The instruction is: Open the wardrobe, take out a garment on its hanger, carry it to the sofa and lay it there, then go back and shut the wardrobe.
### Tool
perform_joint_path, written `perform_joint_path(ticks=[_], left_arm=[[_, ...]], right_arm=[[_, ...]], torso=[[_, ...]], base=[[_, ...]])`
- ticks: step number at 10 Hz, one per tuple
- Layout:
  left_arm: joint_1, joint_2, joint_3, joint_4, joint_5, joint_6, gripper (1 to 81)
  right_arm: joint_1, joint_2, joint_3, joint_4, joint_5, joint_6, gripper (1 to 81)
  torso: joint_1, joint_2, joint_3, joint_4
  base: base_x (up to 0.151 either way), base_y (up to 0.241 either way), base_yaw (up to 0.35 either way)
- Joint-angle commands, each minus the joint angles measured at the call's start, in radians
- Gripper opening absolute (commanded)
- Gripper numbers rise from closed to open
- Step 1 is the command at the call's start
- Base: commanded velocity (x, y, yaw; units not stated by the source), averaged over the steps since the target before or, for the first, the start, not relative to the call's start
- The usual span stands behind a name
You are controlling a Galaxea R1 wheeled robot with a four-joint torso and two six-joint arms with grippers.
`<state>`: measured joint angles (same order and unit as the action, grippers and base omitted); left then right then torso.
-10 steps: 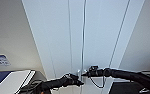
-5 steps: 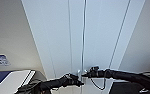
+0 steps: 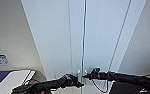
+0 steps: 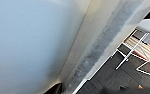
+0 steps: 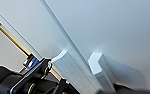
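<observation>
Wardrobe (image 3: 91, 37) doors stand shut, it seems, right in front of the robot, their seam running down the middle of the head view to the pair of small white handles (image 3: 81, 73) low on the doors. Left gripper (image 3: 77, 82) sits just beside the left-hand handle and right gripper (image 3: 89, 75) just beside the right-hand one, so both arms meet at the seam. Whether either gripper is clenched on a handle, spread wide, or merely resting against it I cannot tell; the fingers are too blurred to read. In the right wrist view the two handles (image 5: 86, 70) show as short white blocks standing off the door face, close together on either side of the seam. That closeness is the main risk, in my judgement: with both grippers crowded beside the handles, one could knock the other, or catch only a corner of a handle and slip off when pulled. A pull not in line with the door's swing could strain a handle or drag the narrow wardrobe forward. A dark cable (image 3: 98, 88) loops under the right arm near the handles and might snag. To the left of the wardrobe a white and blue object (image 3: 6, 80) stands near the left arm's elbow, which could brush it if that arm swings outward with the door
</observation>
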<state>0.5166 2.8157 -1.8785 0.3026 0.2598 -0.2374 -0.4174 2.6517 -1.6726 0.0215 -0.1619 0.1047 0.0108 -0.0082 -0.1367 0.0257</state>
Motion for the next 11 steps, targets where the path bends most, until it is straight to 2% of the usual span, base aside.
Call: perform_joint_path(ticks=[1,7,11], left_arm=[[-0.103,0.067,0.185,-0.03,-0.091,0.007,81.1],[-0.039,-0.019,0.318,-0.02,-0.099,0.01,81.1],[-0.029,-0.065,0.381,-0.013,-0.108,0.01,81.1]], right_arm=[[0.125,0.027,0.085,0.02,-0.031,0.006,81.1],[0.104,0.09,0.076,0.015,-0.021,0.004,81.1],[0.062,0.073,0.13,0.009,-0.024,0.003,81.1]], torso=[[0.0,0.0,0.0,0.0],[0.0,0.0,0.0,0.0],[0.0,0.0,0.0,0.0]], base=[[0.0,0.0,0.0],[0.0,0.0,0.0],[0.0,0.0,0.0]])
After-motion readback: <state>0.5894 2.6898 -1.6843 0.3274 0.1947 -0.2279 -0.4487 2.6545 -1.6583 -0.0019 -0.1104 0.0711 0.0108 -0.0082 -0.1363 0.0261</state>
